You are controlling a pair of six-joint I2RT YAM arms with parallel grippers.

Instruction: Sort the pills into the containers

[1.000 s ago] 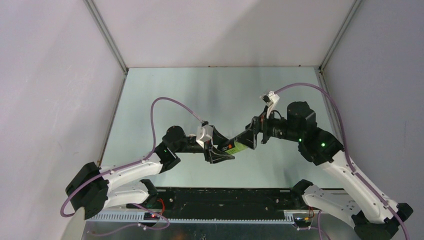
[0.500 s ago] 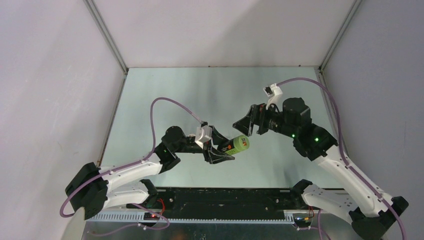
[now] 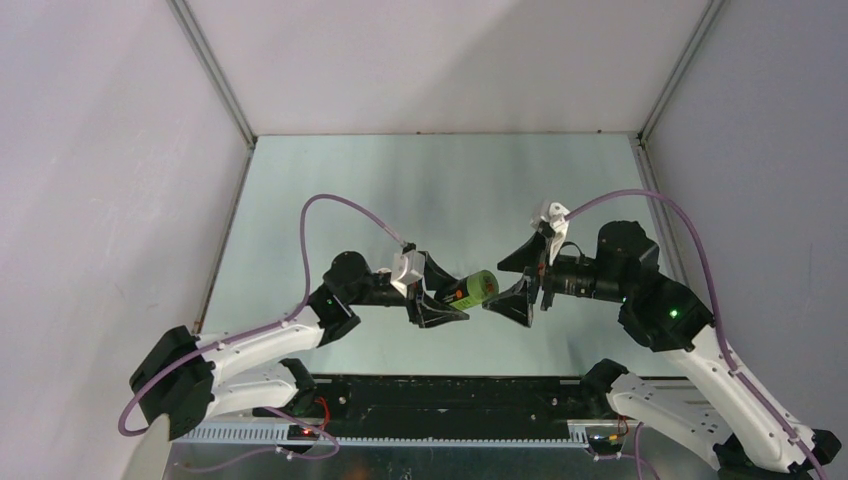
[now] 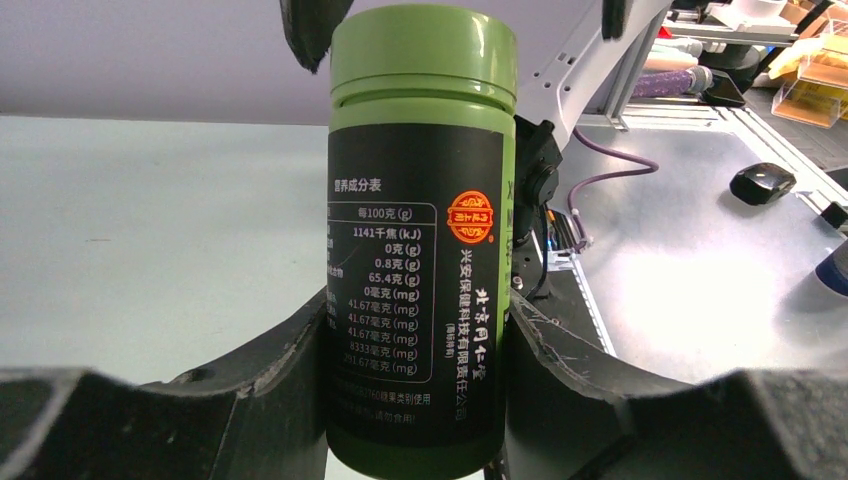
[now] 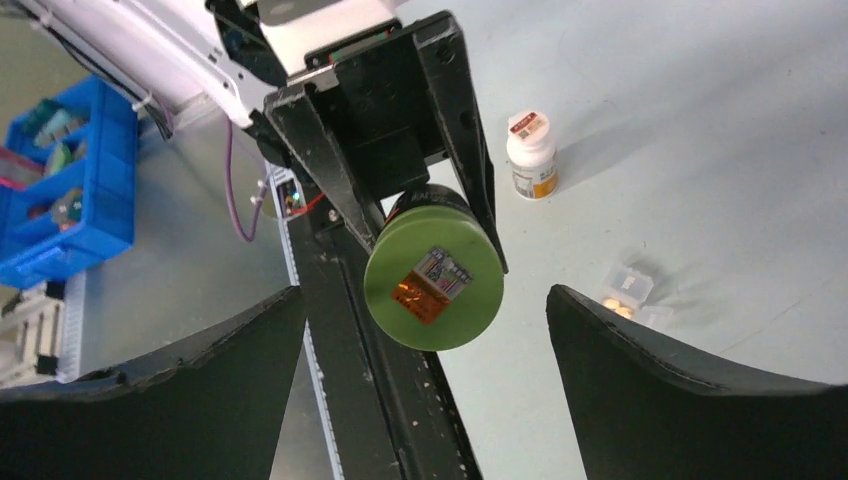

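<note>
The left tool (image 4: 415,345) grips the green pill bottle (image 4: 420,230) sideways in the air, and the right tool (image 3: 507,285) is wide open at its cap (image 5: 432,290). I think it should slide on straight, close, then twist slowly. The pill box (image 5: 630,293) lies on the tabletop (image 5: 700,150) below.

On the green bottle (image 4: 420,250): "营养成分表", "每100克(g)", "1141千焦(kJ)", "65.4克(g)", "41.67毫克(mg)".

pale grey-green table (image 3: 300,180) boxed by 3 plain pale walls (image 3: 440,60); metal posts (image 3: 212,70) at its 2 far corners.
</note>
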